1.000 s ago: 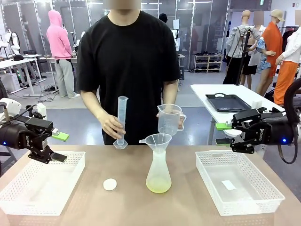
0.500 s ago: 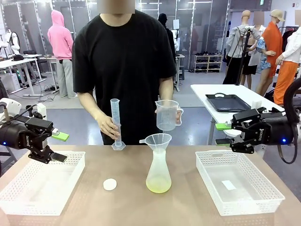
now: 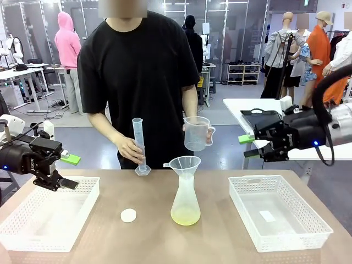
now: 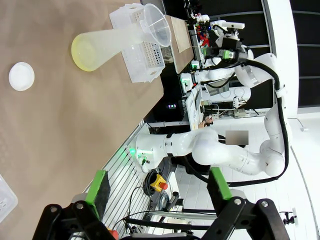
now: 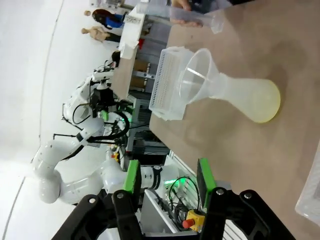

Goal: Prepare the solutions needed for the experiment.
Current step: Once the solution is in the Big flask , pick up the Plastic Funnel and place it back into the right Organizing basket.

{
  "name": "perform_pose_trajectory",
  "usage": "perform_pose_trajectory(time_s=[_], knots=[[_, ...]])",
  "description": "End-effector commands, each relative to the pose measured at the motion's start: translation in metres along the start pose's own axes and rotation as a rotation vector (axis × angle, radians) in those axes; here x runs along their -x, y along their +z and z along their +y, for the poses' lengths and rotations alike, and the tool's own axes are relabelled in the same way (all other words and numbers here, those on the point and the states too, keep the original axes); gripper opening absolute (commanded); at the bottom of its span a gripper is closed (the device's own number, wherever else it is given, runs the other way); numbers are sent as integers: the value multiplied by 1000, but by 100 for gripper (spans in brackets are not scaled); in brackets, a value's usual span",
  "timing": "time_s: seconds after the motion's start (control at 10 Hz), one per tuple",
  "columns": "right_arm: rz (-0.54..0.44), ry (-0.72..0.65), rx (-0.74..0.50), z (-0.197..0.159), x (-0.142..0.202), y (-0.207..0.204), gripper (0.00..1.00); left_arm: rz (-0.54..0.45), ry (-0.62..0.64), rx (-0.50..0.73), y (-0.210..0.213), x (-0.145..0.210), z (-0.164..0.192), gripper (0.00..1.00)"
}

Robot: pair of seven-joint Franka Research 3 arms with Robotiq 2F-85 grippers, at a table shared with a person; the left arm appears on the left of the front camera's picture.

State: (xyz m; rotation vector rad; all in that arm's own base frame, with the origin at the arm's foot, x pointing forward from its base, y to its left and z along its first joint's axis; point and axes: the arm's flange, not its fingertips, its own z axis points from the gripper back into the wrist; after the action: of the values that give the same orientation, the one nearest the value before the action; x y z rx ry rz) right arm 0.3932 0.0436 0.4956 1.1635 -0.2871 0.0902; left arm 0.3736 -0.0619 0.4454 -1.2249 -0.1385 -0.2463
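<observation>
The frosted conical flask stands mid-table with a little pale yellow-green liquid at its bottom and a clear funnel in its neck. Behind it the person holds a graduated cylinder upright on the table and a handled measuring beaker above the funnel. My left gripper hovers open and empty over the left basket. My right gripper is open and empty, raised above and behind the right basket. The left wrist view has the flask beyond the open gripper. The right wrist view has the flask beyond the open gripper.
A white basket sits at the table's left and another at its right, with a small white slip inside. A round white cap lies left of the flask. The person stands close at the far edge.
My right arm has risen and swung toward the middle. The person lifted the beaker a little and shifted the cylinder slightly. The left arm has stayed still.
</observation>
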Motion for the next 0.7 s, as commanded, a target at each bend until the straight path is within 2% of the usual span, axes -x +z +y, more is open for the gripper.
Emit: perform_pose_trajectory(time_s=[0.0,0.4,0.6], knots=[[20,-29,88,18,-23,-18,58,-5,-6,20,-1,-1,-2,100],[-1,50,273,64,-66,-56,58,-5,-6,20,-1,-1,-2,100],[28,69,358,77,-83,-78,58,-5,-6,20,-1,-1,-2,100]])
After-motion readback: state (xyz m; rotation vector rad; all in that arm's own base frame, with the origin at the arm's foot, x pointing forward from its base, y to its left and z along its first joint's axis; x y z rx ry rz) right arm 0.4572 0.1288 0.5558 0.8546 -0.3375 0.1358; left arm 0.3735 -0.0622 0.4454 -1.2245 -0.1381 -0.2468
